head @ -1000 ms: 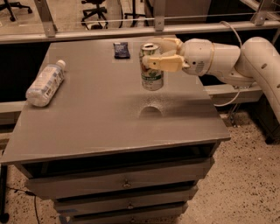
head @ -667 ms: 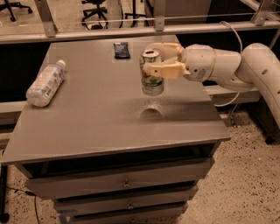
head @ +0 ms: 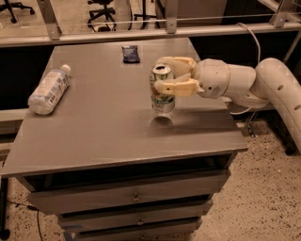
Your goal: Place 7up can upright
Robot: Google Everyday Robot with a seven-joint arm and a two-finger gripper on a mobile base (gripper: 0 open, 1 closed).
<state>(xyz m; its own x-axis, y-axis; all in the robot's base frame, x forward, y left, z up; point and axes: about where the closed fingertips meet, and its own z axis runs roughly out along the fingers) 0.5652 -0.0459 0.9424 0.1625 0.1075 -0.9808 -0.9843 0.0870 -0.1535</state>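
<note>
Fingers [head: 181, 87] of the gripper [head: 160, 74] clasp the 7up can [head: 162, 99] near its top, upright, low over the bench [head: 94, 127], right of centre; contact unclear; lower it straight until the base seats flat; then let go without nudging.

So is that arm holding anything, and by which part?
Yes: the gripper holds the 7up can upright, with its fingers clamped on either side of the can's upper half, just below the top rim.

Grey drawer cabinet [head: 94, 202] on speckled floor [head: 268, 197], office chairs [head: 101, 10] behind railing [head: 117, 36].
</note>
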